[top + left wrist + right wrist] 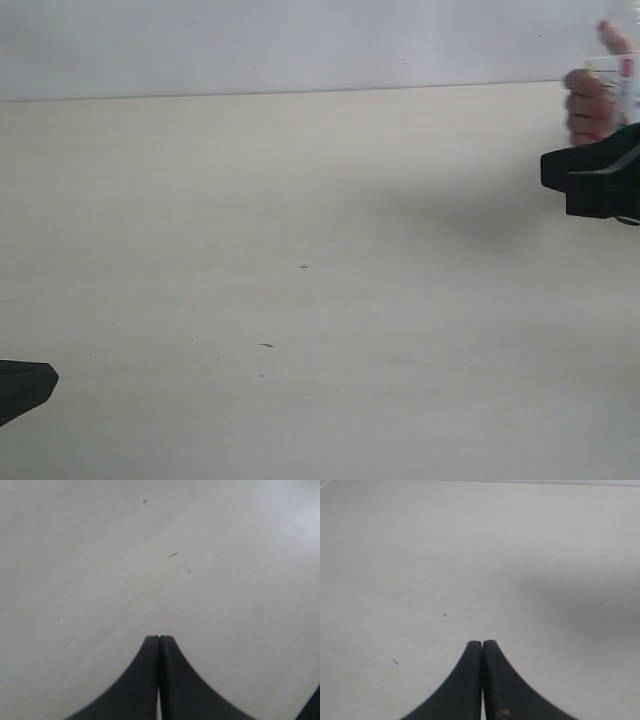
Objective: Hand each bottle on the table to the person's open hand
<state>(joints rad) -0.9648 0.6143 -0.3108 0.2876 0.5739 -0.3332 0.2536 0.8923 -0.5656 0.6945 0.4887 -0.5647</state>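
Red-labelled bottle (622,85) in person's hand (588,105)

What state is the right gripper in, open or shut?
Shut. The right gripper's fingers meet tip to tip in the wrist view, with nothing between them.

Black tapered left gripper (159,640), only its tip showing at the exterior view's lower left, fingers pressed flat together, black right gripper (482,643) at the right edge, fingers likewise closed, gripping nothing
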